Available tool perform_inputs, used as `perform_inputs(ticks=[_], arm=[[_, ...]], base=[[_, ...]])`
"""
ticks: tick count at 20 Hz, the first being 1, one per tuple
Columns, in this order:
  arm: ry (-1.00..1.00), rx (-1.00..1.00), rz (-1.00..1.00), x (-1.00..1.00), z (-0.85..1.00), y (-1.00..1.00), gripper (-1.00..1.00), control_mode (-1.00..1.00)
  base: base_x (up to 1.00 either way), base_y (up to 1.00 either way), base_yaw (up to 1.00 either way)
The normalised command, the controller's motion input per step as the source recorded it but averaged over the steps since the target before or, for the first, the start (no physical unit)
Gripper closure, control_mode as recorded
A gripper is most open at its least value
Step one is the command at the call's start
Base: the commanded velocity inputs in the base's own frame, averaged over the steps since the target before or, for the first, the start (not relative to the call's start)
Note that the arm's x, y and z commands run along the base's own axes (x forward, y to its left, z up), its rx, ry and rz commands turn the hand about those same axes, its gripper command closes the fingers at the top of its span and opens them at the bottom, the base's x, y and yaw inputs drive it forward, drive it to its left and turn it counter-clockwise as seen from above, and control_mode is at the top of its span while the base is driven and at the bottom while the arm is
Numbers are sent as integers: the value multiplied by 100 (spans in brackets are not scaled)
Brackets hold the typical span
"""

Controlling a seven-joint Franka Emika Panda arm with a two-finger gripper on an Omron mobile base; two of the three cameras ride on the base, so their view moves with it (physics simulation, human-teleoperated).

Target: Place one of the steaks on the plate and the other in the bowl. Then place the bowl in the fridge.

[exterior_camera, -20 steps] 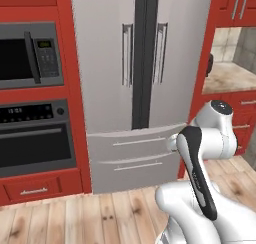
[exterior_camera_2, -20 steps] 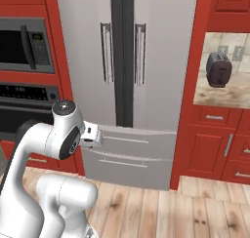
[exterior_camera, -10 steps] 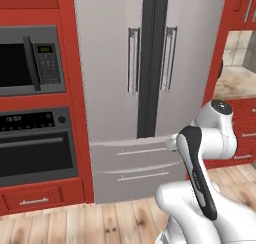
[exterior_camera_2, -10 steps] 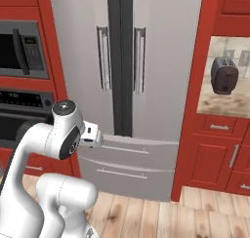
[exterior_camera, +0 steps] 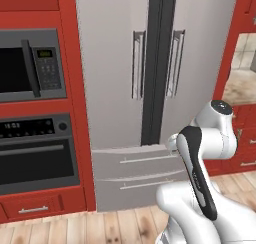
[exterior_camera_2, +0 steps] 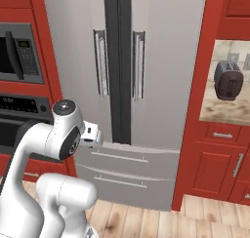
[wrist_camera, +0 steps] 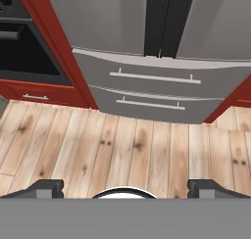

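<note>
a tall grey fridge (exterior_camera: 150, 88) stood shut ahead, flanked by red cabinets (exterior_camera_2: 222, 168), with a microwave (exterior_camera: 30, 65) and wall oven (exterior_camera: 35, 153) to its left. a toaster (exterior_camera_2: 228, 80) sat on the counter to the right. the gripper (wrist_camera: 125, 188) pointed down at the wooden floor (wrist_camera: 122, 150), fingertips spread wide, holding nothing. steaks and bowl were not seen. a good approach would square the base to the door handles (exterior_camera: 139, 65)

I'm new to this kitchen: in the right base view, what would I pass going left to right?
Microwave → robot arm → fridge → toaster.
</note>
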Motion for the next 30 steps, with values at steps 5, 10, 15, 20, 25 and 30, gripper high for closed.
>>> perform_inputs(ticks=[5,10,15,20,25,30], arm=[[0,0,0,0,0,0,-100,100],[0,0,0,0,0,0,-100,100],[0,0,0,0,0,0,-100,100],[0,0,1,12,0,-7,-100,-100],[0,0,1,23,1,-12,-100,-100],[-27,-4,-8,0,31,14,-100,-100]], base=[[39,-19,3],[38,-17,2],[35,-17,2],[21,-10,1],[0,0,0],[0,0,0]])
